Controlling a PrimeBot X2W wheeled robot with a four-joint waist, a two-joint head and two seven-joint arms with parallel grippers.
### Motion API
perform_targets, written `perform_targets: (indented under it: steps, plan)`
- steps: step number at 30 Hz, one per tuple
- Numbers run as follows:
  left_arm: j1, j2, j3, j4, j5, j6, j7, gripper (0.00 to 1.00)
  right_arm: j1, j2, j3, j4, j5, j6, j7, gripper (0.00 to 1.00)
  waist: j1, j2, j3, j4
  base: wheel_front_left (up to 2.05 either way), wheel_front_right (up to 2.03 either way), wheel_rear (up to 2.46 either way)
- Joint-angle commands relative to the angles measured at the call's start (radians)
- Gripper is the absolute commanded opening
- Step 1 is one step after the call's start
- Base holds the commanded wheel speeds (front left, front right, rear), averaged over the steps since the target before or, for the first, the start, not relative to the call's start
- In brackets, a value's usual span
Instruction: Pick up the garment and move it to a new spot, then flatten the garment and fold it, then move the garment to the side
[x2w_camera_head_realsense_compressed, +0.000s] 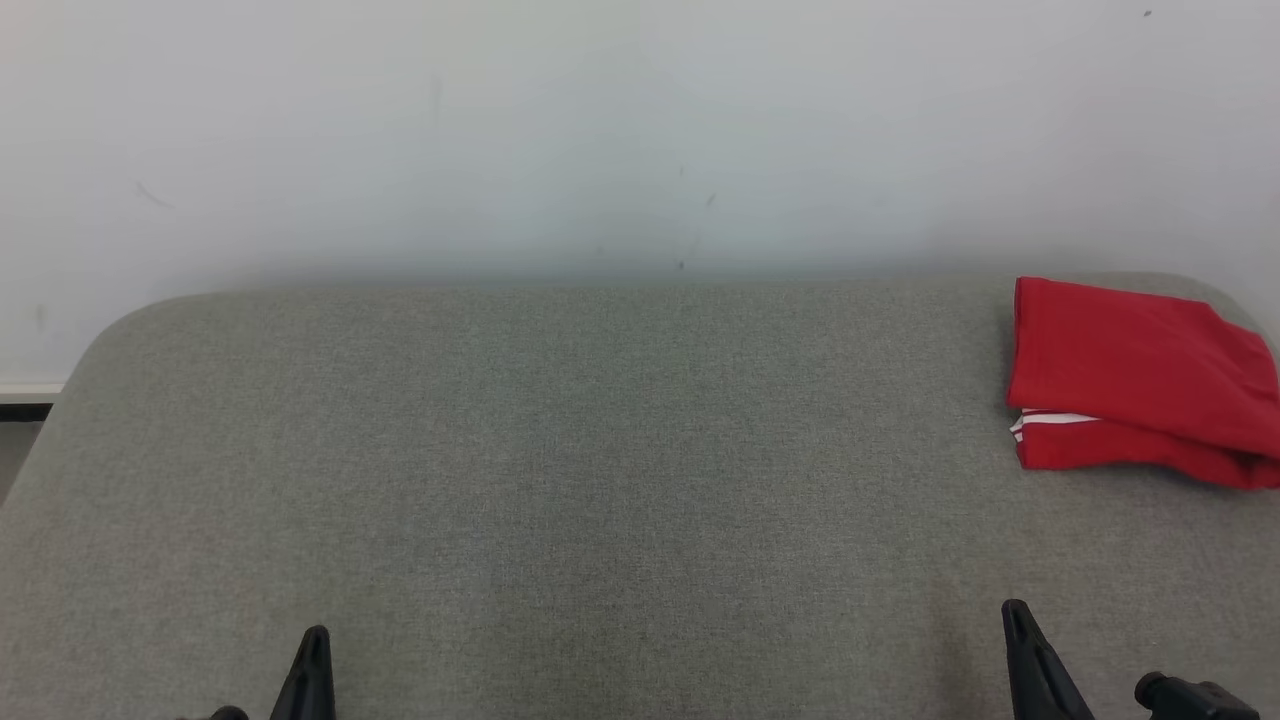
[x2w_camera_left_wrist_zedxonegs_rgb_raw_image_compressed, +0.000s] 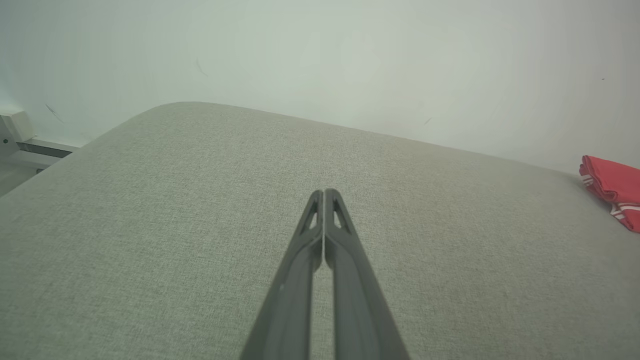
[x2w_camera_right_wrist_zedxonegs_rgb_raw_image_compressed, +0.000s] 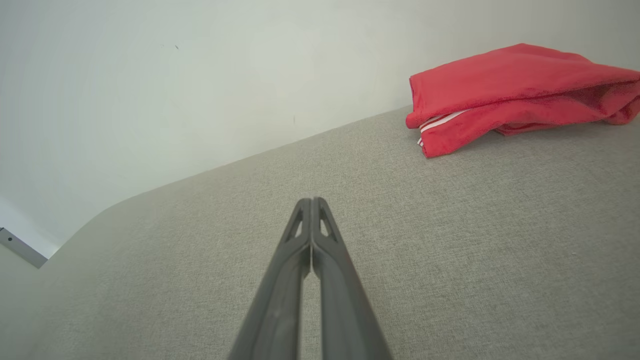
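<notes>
Folded red white-striped fabric garment (x2w_camera_head_realsense_compressed: 1135, 375) is lying at the far right of the grey upholstered table (x2w_camera_head_realsense_compressed: 560, 450). The left gripper (x2w_camera_left_wrist_zedxonegs_rgb_raw_image_compressed: 324, 192) and right gripper (x2w_camera_right_wrist_zedxonegs_rgb_raw_image_compressed: 311, 201) are sitting closed and empty, well apart from it. Task is looking complete.

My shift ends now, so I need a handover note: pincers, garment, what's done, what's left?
Left pincer: shut, empty, over the near left of the table.
Right pincer: shut, empty, near right.
Garment: red, folded, lying at the table's far right, touched by neither pincer.
Done: folding and setting aside look complete.
Left: apparently nothing; maybe tidy the loose right edge.
</notes>
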Motion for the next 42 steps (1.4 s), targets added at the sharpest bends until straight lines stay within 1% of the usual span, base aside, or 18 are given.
perform_targets:
  steps: [1, 12, 13, 21, 42]
  plan:
    - [-0.032, -0.001, 0.011, -0.011, -0.048, -0.004, 0.008, 0.0, -0.029, -0.005, -0.006, -0.009, 0.049, 0.0, 0.005, 0.0, 0.0, 0.0, 0.001, 0.0, 0.0, 0.0, 0.0]
    - [-0.055, -0.014, 0.036, 0.001, -0.235, -0.02, 0.051, 0.0, -0.063, -0.009, -0.017, 0.011, 0.236, 0.0, 0.035, 0.0, 0.0, 0.0, 0.005, -0.002, 0.0, 0.0, 0.0]
    - [-0.059, -0.017, 0.041, 0.003, -0.267, -0.023, 0.058, 0.0, -0.069, -0.01, -0.019, 0.014, 0.267, 0.0, 0.041, 0.0, 0.0, 0.0, 0.006, -0.002, 0.0, 0.0, 0.0]
    - [-0.075, -0.025, 0.058, 0.011, -0.386, -0.033, 0.087, 0.0, -0.089, -0.011, -0.028, 0.027, 0.386, -0.001, 0.061, 0.0, 0.0, 0.0, 0.009, -0.003, 0.0, 0.0, 0.0]
    - [-0.108, -0.044, 0.095, 0.03, -0.641, -0.055, 0.148, 0.0, -0.134, -0.012, -0.049, 0.055, 0.638, -0.001, 0.107, 0.0, -0.0001, 0.0, 0.017, -0.006, 0.0, 0.0, 0.0]
